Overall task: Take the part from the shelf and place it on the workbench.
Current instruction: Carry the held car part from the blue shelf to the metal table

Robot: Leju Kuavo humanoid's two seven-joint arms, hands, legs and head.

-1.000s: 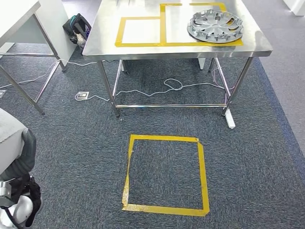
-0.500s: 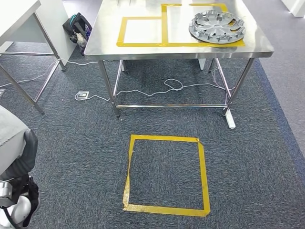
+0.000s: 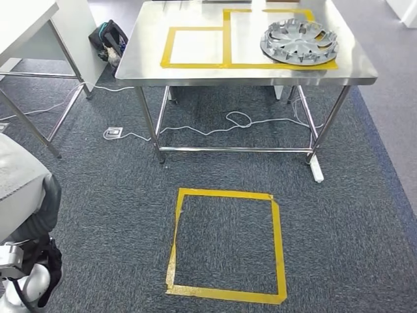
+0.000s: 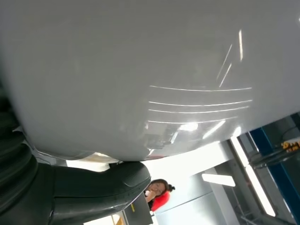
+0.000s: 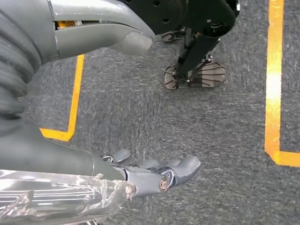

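A large smooth grey part [image 3: 17, 186] sits at the lower left edge of the head view, and my left arm comes up beneath it. Close up, the grey part [image 4: 141, 70] spreads wide above my left hand [image 4: 71, 190], whose thumb presses against its underside. The steel workbench [image 3: 143, 62] stands ahead with two yellow-taped rectangles on top. A silver wheel cover [image 3: 299, 40] lies in the right rectangle; the left rectangle [image 3: 195, 47] is bare. My right hand [image 5: 141, 173] hangs over the carpet, its fingers stretched out and holding nothing.
A yellow tape square [image 3: 226, 244] marks the dark carpet in front of the workbench. Cables and a floor socket [image 3: 113, 132] lie under and beside it. A second table [image 3: 29, 16] stands at the left, with a dark bag [image 3: 107, 38] behind it.
The whole picture has shifted a little downward, so the camera has moved. The grey part stays in my left hand.
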